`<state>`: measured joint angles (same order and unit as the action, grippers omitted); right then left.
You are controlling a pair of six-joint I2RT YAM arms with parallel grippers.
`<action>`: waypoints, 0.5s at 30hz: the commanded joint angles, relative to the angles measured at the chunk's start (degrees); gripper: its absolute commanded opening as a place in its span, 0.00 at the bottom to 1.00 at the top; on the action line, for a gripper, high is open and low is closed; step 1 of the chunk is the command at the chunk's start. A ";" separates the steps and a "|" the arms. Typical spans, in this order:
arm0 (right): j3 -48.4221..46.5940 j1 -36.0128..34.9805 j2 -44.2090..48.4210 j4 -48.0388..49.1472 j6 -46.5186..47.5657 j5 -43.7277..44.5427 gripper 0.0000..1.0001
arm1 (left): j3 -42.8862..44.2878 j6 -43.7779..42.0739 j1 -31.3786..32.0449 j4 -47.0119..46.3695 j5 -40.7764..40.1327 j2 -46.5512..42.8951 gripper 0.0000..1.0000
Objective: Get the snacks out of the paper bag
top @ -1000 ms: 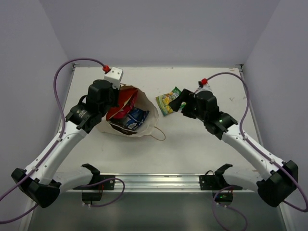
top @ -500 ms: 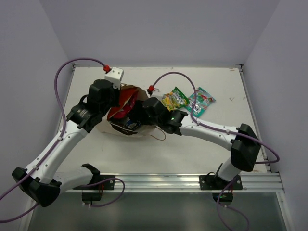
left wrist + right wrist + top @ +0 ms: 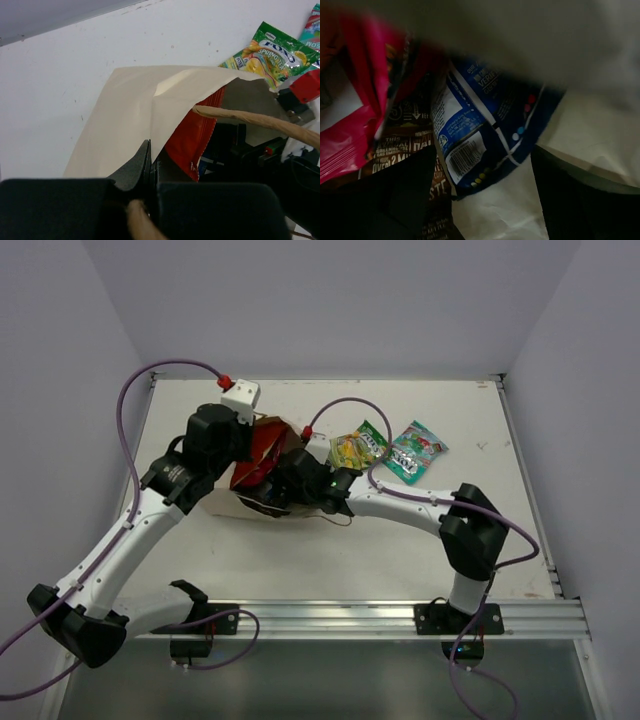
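The paper bag (image 3: 125,107) is matt cream paper, its twisted handle (image 3: 250,119) rough; the yellow-green packet (image 3: 267,52) at upper right looks like glossy film.

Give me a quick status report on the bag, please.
Left gripper shut on paper bag rim. Right gripper open inside, facing blue-and-white packet. Out: yellow-green packet, teal-green packet.

White table (image 3: 400,550), matte, a few small dark specks. Aluminium rail (image 3: 330,617) along near edge, below table level. Pale lilac walls (image 3: 330,300) at left, far, right sides.
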<state>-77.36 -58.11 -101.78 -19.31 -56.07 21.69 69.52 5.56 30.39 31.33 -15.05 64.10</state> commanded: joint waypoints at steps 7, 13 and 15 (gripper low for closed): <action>-0.16 -0.08 -4.48 9.63 -1.32 1.24 0.43 | 1.06 2.00 -0.25 -1.89 2.22 -0.20 0.00; 1.86 -0.08 0.52 11.66 3.15 3.97 0.00 | -1.22 1.65 -0.25 -1.98 0.02 -0.73 0.00; 2.74 -0.16 4.45 12.01 5.79 3.62 0.00 | -2.18 1.56 -0.33 -2.15 -0.94 -0.73 0.00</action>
<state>-75.33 -58.08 -105.16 -11.16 -54.00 22.87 68.73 6.44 30.33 30.89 -14.63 64.25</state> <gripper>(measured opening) 0.015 0.018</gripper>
